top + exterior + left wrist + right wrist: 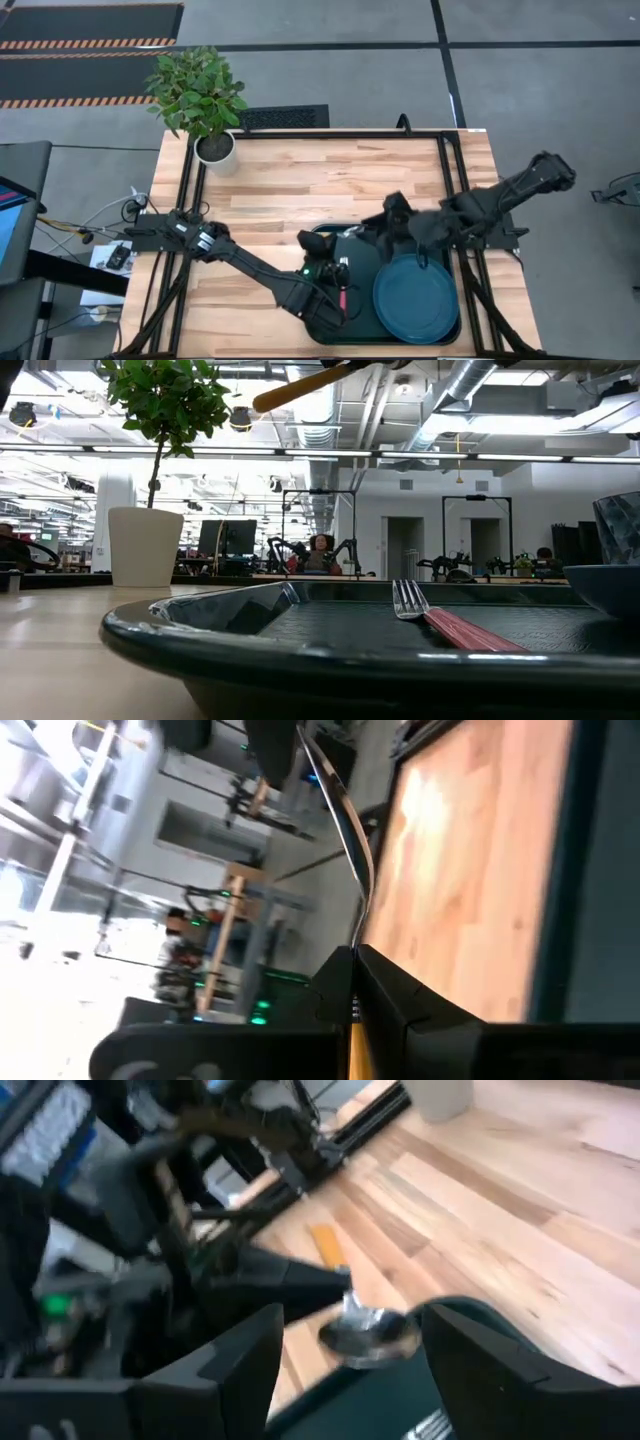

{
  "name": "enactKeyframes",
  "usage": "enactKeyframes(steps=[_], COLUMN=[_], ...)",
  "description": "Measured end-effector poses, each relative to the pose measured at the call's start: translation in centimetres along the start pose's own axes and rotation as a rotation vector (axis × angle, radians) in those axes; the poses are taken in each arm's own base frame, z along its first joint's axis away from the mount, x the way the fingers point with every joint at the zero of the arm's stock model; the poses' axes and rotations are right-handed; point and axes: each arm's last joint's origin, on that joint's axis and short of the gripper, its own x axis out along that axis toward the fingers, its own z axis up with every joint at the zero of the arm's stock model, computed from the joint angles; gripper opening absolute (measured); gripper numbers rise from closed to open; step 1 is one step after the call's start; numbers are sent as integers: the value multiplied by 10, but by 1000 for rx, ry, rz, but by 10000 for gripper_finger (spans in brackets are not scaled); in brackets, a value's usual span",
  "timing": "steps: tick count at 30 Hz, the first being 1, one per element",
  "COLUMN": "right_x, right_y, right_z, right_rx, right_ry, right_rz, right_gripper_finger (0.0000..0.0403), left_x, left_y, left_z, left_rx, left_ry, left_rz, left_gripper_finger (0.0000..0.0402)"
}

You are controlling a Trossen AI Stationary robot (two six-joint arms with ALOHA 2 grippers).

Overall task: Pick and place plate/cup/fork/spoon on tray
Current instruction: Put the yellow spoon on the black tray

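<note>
The dark green tray lies at the table's near edge, right of the middle. The teal plate rests on its right half and the red-handled fork lies on its left half, also seen in the low view. The smoky cup shows at the low view's right edge behind the plate's rim; my right arm hides it from above. My left gripper is shut on the spoon above the tray's far left corner. My right gripper is open and empty, just right of the spoon's bowl. My left gripper pinches the spoon between its two fingers at the orange handle's end, next to the metal stem. The stem and bowl stick out past the fingertips. The rest of the handle sticks out the other way. The spoon is lifted clear of the tray.
A white plant pot with a green plant stands at the table's far left corner. Bare wood lies between the pot and the tray. The two grippers are close together over the tray's far edge.
</note>
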Motion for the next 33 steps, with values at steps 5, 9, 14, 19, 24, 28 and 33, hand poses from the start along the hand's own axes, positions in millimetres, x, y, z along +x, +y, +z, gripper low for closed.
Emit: enactKeyframes(steps=[5,9,14,19,24,28,33], right_x=[-2,-2,1,4,5,6,8], right_y=[-4,-5,-12,-16,-18,-21,-26], right_z=[10,9,12,17,18,20,23], right_rx=[58,63,69,87,110,113,121], right_ry=[-11,-3,-7,-26,-26,-28,-36], right_rz=[19,9,-37,-57,-65,-83,-104], right_gripper_finger=[265,265,265,262,221,165,105], left_x=[6,12,27,39,40,40,41], left_y=[4,8,12,15,15,16,16], left_z=[2,3,3,3,3,3,3], left_rx=[64,120,185,191,196,203,206], left_ry=[-27,-44,-8,18,21,19,19], left_rz=[85,167,182,191,193,202,202], left_gripper_finger=[0,0,0,0,0,0,0])
